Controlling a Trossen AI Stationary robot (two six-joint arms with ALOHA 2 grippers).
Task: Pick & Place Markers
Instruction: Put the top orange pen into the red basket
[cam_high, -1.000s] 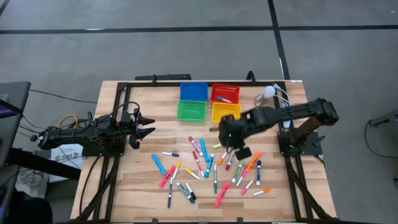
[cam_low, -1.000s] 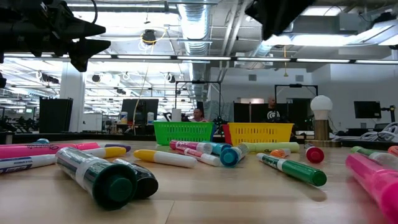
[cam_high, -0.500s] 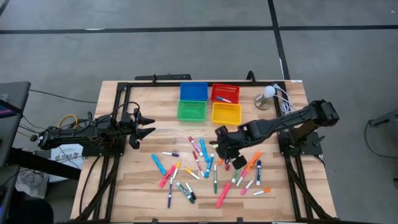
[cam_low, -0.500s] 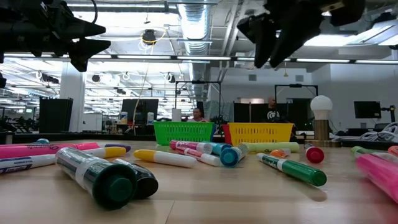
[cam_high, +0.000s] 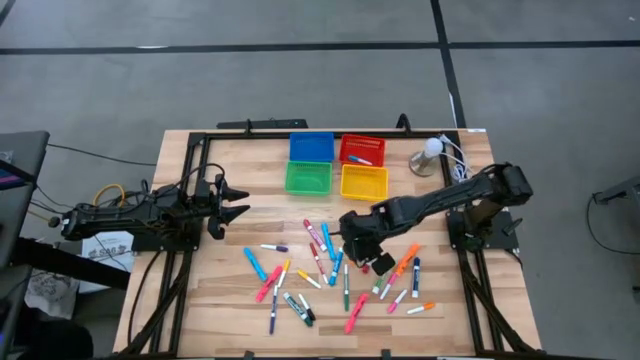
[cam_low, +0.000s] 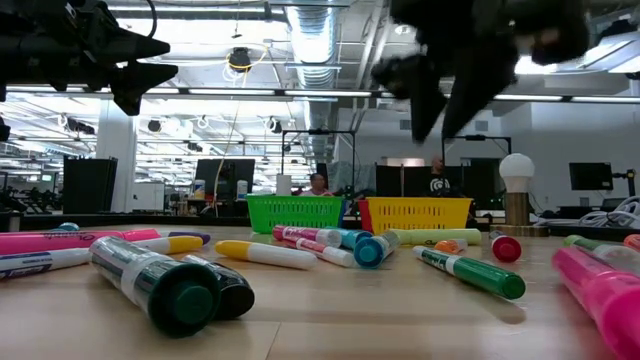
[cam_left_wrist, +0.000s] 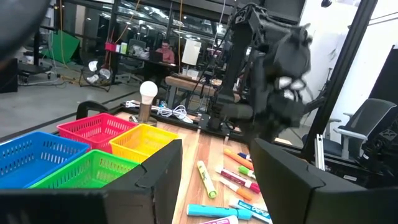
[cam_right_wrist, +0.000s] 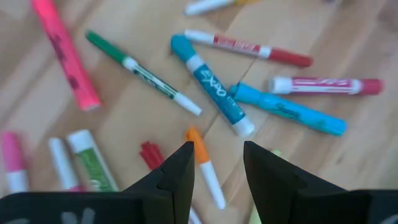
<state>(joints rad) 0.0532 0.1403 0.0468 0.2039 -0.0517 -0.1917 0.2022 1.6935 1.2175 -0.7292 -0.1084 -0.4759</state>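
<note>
Many markers (cam_high: 330, 265) lie flat and scattered on the wooden table's middle and near part. My right gripper (cam_high: 352, 243) hangs open above the heap, fingers slanting steeply down, clear of the table in the low view (cam_low: 440, 100). In its wrist view an orange-capped white marker (cam_right_wrist: 200, 152) lies below the gap between the fingers, beside a blue marker (cam_right_wrist: 211, 87) and a green one (cam_right_wrist: 134, 65). My left gripper (cam_high: 236, 203) waits open above the table's left side, holding nothing.
Four small bins stand at the far middle: blue (cam_high: 311, 147), red (cam_high: 361, 150) with a marker in it, green (cam_high: 307, 178), yellow (cam_high: 363, 181). A lamp with a round white bulb (cam_high: 430, 152) stands at the far right. A black frame (cam_high: 200, 140) borders the table.
My right gripper has come down toward the heap of markers and shifted toward the table's left and near side, tipping more steeply downward and rolling a little. Its fingers have stayed apart. No marker has moved.
</note>
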